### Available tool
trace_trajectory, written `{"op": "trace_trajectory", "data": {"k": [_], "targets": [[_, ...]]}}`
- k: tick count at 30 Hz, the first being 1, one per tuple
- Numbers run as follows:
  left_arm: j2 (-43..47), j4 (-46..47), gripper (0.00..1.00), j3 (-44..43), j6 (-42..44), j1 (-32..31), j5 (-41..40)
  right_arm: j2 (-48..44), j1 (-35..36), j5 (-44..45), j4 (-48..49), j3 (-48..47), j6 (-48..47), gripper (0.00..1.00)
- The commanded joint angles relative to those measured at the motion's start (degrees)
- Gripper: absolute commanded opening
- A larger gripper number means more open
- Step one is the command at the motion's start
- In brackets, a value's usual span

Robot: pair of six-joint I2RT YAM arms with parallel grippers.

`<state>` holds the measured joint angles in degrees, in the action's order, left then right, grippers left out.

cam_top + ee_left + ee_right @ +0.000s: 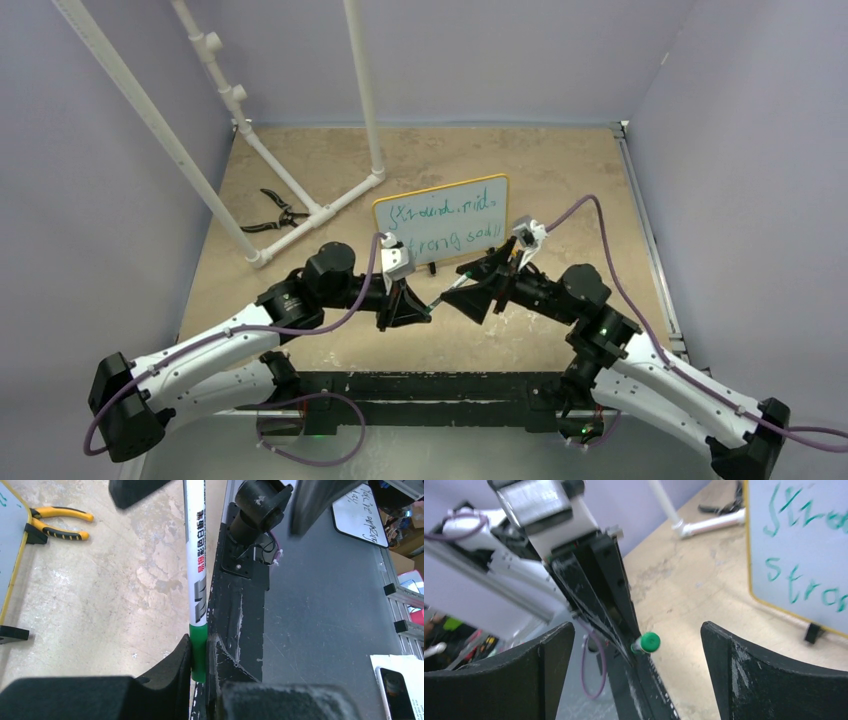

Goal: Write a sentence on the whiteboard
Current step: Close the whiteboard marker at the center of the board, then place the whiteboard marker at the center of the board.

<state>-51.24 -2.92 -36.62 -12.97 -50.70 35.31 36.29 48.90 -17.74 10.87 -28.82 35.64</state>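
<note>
The whiteboard stands upright at mid-table, yellow-framed, with the sentence on it in two green lines. In the right wrist view the whiteboard fills the top right, and the sentence shows in part. My left gripper is shut on the green end of a white marker, which sticks out towards the right arm. Its fingers pinch that end in the left gripper. My right gripper stands open around the marker's other green end, touching nothing.
Pliers lie at the back left beside a white pipe frame; another pair's yellow handles show in the left wrist view. The black base rail runs along the near edge. Off the table lie a second board and a phone.
</note>
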Motion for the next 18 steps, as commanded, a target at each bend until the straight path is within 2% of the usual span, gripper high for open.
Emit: {"op": "trace_trajectory", "data": {"k": [1,12,18], "targets": [[-1.38,-0.89,0.0,-0.35,-0.39,0.16,-2.21,-3.05,0.14,11.34,-3.48,-3.66,-0.14,0.99],[-16.5,-12.71,0.0,-5.43,0.58,0.16,-15.46,-6.47,0.14,36.05,-13.7,-5.22,0.24,0.99],[-24.03,-16.88,0.13,-7.5,0.46,0.25,-21.98,-7.3,0.14,45.03,-14.69,-2.73,0.34,0.99]]}}
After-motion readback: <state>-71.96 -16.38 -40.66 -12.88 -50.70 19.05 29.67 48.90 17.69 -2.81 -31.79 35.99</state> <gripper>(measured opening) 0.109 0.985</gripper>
